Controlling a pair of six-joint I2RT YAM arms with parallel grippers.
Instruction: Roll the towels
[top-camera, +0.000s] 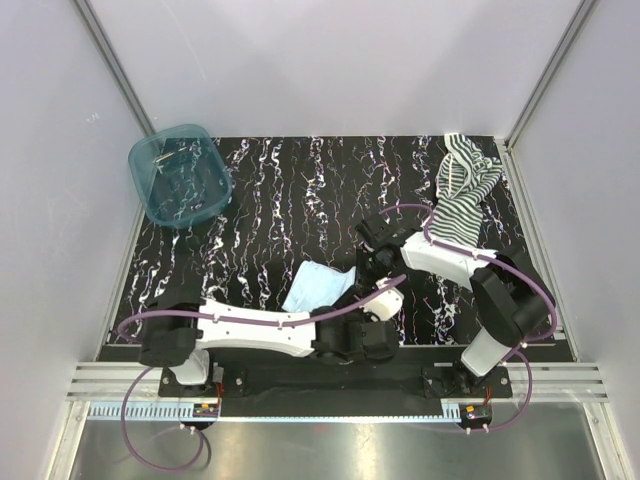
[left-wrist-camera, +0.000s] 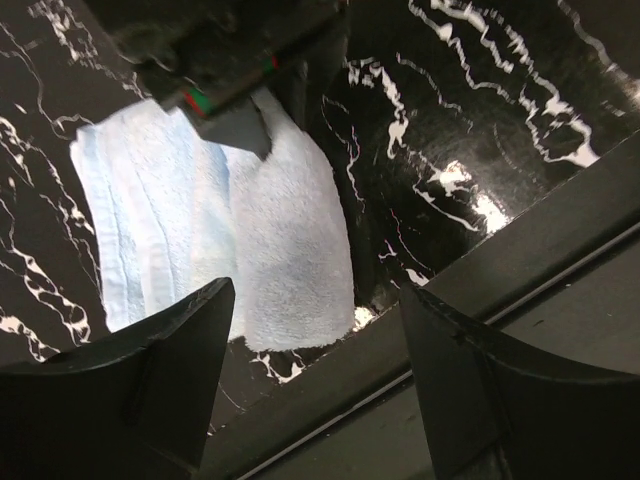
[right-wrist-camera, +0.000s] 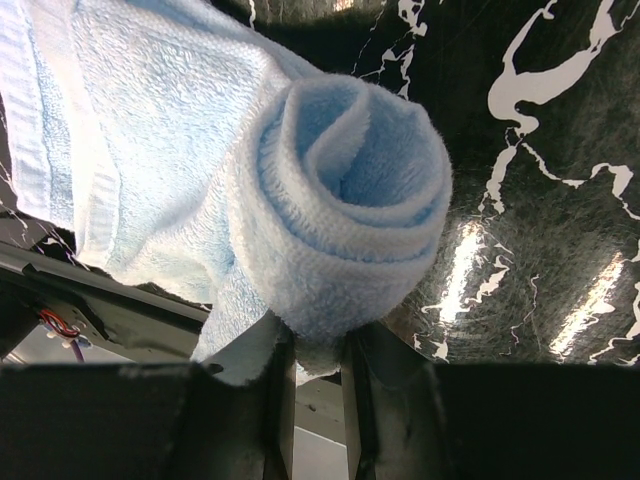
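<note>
Pinched narrowly between the right gripper's (right-wrist-camera: 315, 350) jaws is the bottom lip of the pale blue terry towel (right-wrist-camera: 340, 200), part of it wound into a fat coil directly above the fingertips. The rest lies flat and spreads off to the gripper's left. The left gripper (left-wrist-camera: 312, 300) hangs just short of that flat tail, jaws wide and holding nothing.

To finish this roll well, I judge the flat tail should be kept taut and square to the coil so the side edges stack evenly. The left gripper could pin or guide the loose end. The right-hand grip is on a thin fold only and could slip if turned fast.

Beyond the right gripper and to its right, the dark-and-white striped towel (top-camera: 465, 195) lies crumpled and unrolled on the black marbled table (top-camera: 300, 190). Far off to the left gripper's left sits a teal plastic tub (top-camera: 150, 190). It holds no towel, only something small and glinting that I cannot identify.
</note>
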